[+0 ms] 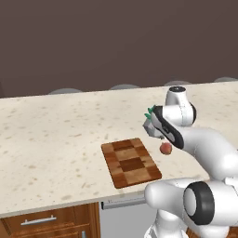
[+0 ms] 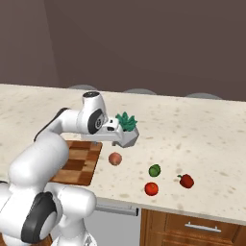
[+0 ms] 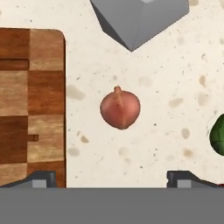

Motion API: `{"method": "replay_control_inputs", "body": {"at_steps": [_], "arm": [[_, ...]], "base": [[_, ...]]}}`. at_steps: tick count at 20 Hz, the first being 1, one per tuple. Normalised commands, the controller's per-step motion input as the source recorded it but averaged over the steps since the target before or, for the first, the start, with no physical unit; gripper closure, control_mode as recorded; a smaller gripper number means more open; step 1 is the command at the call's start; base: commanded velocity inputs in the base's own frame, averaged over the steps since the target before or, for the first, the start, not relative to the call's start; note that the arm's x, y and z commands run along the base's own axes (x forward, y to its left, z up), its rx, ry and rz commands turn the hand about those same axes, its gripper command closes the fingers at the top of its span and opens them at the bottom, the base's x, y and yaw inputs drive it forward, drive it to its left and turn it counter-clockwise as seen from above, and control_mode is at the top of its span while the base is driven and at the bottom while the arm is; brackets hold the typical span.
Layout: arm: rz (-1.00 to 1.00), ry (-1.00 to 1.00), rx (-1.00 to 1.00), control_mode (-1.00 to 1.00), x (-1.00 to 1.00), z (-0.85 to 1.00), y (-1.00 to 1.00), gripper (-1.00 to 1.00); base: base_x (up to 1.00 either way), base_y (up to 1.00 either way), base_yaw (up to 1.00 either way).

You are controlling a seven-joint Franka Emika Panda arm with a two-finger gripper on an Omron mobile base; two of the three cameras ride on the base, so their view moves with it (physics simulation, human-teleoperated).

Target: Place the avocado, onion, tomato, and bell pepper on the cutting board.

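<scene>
Pinkish-tan onion (image 3: 120,109), small pointed tip

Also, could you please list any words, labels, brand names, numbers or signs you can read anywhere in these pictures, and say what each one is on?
There are none to read. The cutting board, the onion, the avocado, the tomato, the bell pepper, the grey pot, the counter and the drawer front all carry no writing.
</scene>
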Motion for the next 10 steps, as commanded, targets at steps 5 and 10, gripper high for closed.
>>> {"method": "replay_control_inputs", "body": {"at_steps": [5, 10], "arm": [[0.0, 0.03, 0.0, -1.0, 0.18, -0.27, -0.1, -1.0], [0.0, 0.01, 0.0, -1.0, 0.17, -0.22, -0.07, -1.0]], "base": [[0.0, 0.0, 0.0], [0.0, 0.0, 0.0]]}}
